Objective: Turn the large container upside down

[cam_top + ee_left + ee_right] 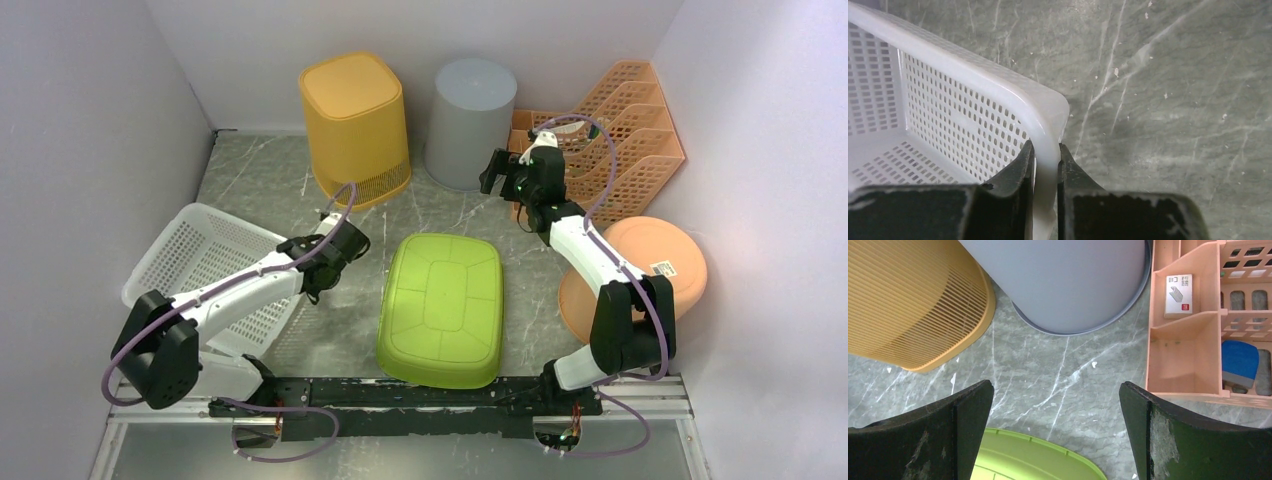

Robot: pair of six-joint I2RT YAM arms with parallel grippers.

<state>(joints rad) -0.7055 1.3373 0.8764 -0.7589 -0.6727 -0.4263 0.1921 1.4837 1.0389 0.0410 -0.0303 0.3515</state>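
Two-arm workstation seen from above, with both wrist views. The white basket [228, 221] (the task's container) sits open side up at the left of the marbled table [260, 170], its perforated floor and walls visible. The left gripper [318, 275] reaches down to the basket's far right corner. In the left wrist view its black fingers [1020, 167] are clenched on the basket's rim [998, 85], one finger inside the mesh wall and one outside, with bare table [1173, 100] beyond. A green tub [440, 308] lies bottom up at the table's centre, just right of the basket and apart from both arms. Along the back wall stand a yellow bin [355, 125] and a gray bin [470, 120], both bottom up, side by side. To their right is a peach file rack [620, 140], and an orange bowl [650, 265] lies inverted at the right edge behind the right arm. The right gripper [492, 172] hangs above the table between the gray bin and the rack with its jaws spread wide, grasping nothing. In its wrist view the right gripper [1055, 390] frames bare table [1058, 370], with the yellow bin [908, 305], gray bin [1063, 280], rack [1188, 340] and the green tub's edge [1033, 460] around it. A small white box [1178, 295] rests in one rack compartment.
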